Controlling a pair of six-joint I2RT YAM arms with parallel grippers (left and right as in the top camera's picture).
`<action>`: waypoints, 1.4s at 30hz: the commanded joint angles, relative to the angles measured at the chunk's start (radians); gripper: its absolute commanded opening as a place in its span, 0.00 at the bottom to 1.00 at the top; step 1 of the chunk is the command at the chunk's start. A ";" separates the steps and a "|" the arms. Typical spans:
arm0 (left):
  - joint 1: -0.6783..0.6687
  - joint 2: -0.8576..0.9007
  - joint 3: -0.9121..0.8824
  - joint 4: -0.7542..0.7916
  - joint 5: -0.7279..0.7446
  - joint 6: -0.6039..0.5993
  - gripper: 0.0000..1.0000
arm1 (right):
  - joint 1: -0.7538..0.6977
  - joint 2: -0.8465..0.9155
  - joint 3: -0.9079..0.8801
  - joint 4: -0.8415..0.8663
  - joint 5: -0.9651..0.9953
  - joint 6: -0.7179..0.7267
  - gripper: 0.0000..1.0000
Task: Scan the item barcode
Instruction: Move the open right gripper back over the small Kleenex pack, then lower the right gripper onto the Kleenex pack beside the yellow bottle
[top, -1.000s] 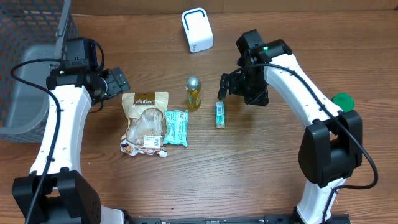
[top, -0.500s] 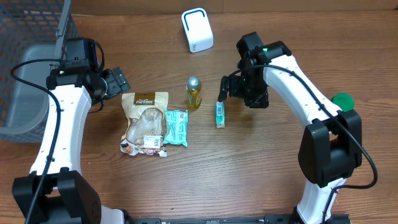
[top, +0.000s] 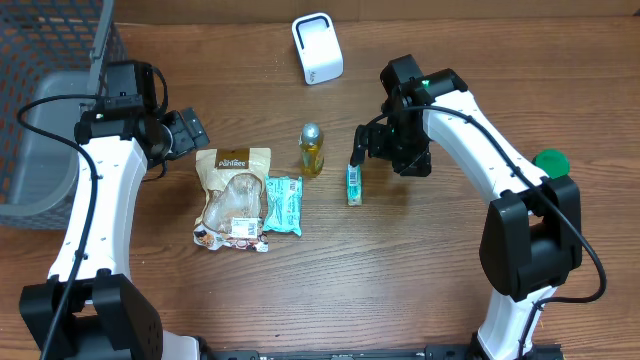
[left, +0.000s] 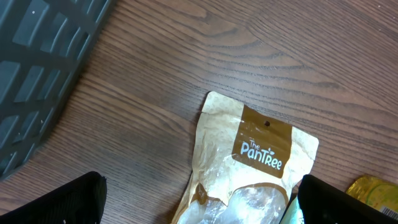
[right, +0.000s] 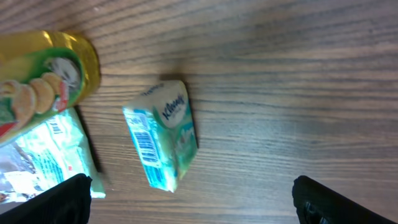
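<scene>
**Item 1, tissue pack (top: 354, 184):** a small teal Kleenex pack, lying flat on the counter (top: 400, 270) near the middle. In the overhead view its long axis runs almost straight from 12 to 6 o'clock. In the right wrist view the brand-name end points to about 12 o'clock, and a barcode (right: 146, 147) shows on the long face toward 9 o'clock. Nothing touches the pack.

**Item 2, right claw (top: 359, 146):** just beyond the pack's 12 o'clock end, with its fingers spread wide and nothing between them.

**Item 3, left claw (top: 195, 130):** at the 11 o'clock corner of the snack bag (top: 234, 198), also spread wide and empty.

**Item 4, other stock:**
- The snack bag is tan and marked PanTree.
- A teal packet (top: 284, 204) touches the bag's 3 o'clock edge.
- A small yellow bottle (top: 312, 148) stands near the pack, at its 10 o'clock.
- A white scanner (top: 317, 48) stands well apart, toward 12 o'clock.
- A grey basket (top: 40, 150) is at the far 9 o'clock edge.
- A green disc (top: 551, 162) is at 3 o'clock.
</scene>
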 joint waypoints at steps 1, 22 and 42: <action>-0.002 -0.011 0.012 0.002 0.005 0.008 1.00 | 0.000 -0.010 -0.005 0.025 -0.017 0.008 1.00; -0.002 -0.011 0.012 0.002 0.005 0.008 1.00 | 0.038 -0.093 0.037 -0.002 -0.008 0.035 0.52; -0.002 -0.011 0.012 0.002 0.005 0.008 1.00 | 0.185 -0.143 -0.005 0.057 0.113 0.090 0.58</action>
